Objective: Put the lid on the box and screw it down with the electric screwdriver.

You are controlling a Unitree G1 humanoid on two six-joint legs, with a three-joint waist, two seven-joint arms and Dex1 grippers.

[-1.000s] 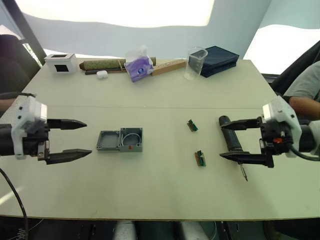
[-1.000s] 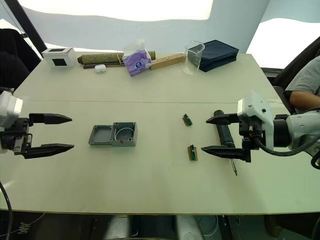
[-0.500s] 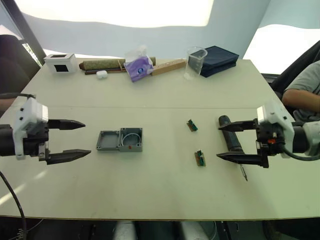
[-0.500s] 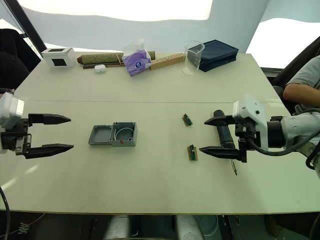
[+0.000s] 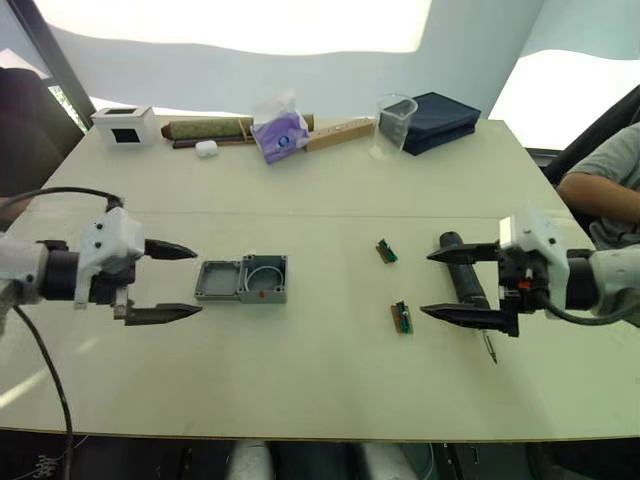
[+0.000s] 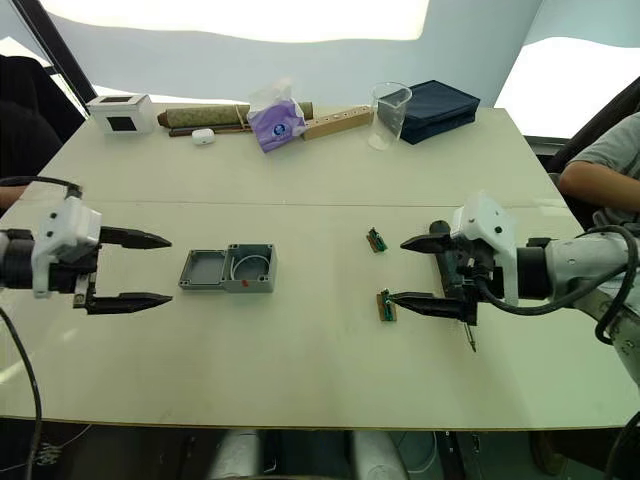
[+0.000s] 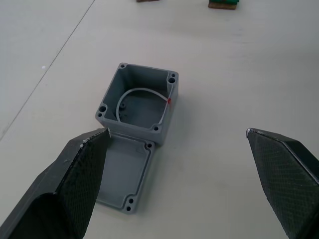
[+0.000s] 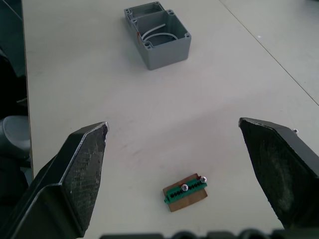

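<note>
The grey box [image 5: 263, 279] stands open side up at the table's middle left, with a white wire and a red mark inside [image 7: 139, 102]. The shallow grey lid [image 5: 217, 281] lies rim up, touching the box's left side. My left gripper [image 5: 197, 283] is open, just left of the lid, fingertips level with its edge. The black electric screwdriver [image 5: 466, 283] lies on the table at the right, bit toward the near edge. My right gripper [image 5: 427, 284] is open, its fingers high above the screwdriver and pointing left past it.
Two small green circuit boards [image 5: 385, 250] [image 5: 401, 317] lie between box and screwdriver. Along the far edge stand a white box with a black window [image 5: 124, 125], a purple tissue pack [image 5: 278, 132], a clear cup [image 5: 394, 125] and a dark blue case [image 5: 437, 120]. A person's arm [image 5: 600, 175] shows at the right.
My left gripper has moved right, up close to the lid. My right gripper has shifted left, so its fingertips now reach past the screwdriver. Both stay open.
</note>
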